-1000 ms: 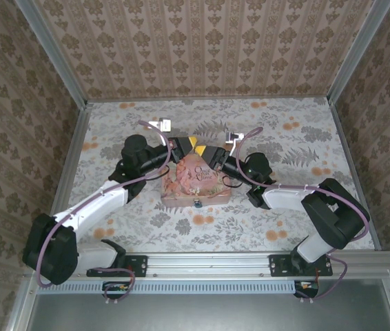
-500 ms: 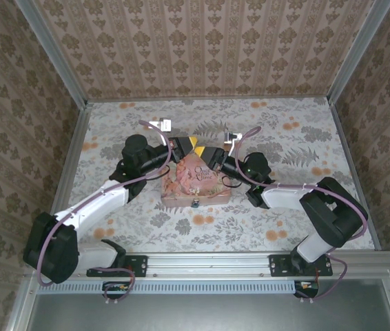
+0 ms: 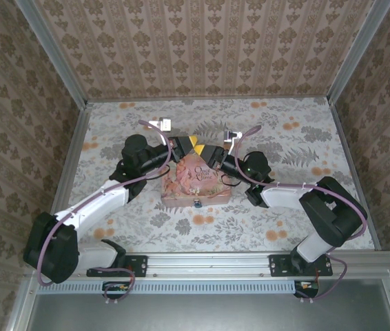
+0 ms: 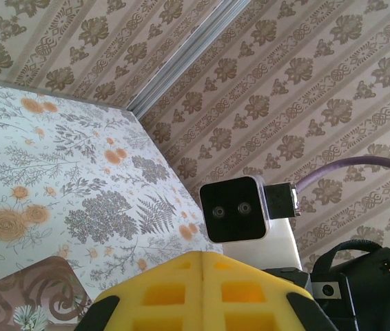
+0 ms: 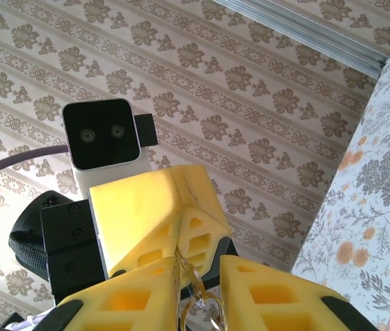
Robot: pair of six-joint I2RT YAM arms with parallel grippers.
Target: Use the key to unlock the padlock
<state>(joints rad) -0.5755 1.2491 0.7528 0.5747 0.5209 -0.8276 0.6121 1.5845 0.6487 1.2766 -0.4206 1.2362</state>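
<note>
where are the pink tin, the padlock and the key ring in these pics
pink tin (image 3: 193, 178), top external view, middle of its illustrated lid
padlock (image 3: 198, 203), top external view, its small dark body at the tin's near edge
key ring (image 5: 193, 281), right wrist view, the thin metal loop

The top camera looked down on the tin (image 3: 196, 181) from high behind the arm bases, well back. Both wrist cameras sat close above the tin's far edge, tilted upward and facing each other: the left view caught the right camera (image 4: 235, 209), the right view the left camera (image 5: 102, 141).
</note>
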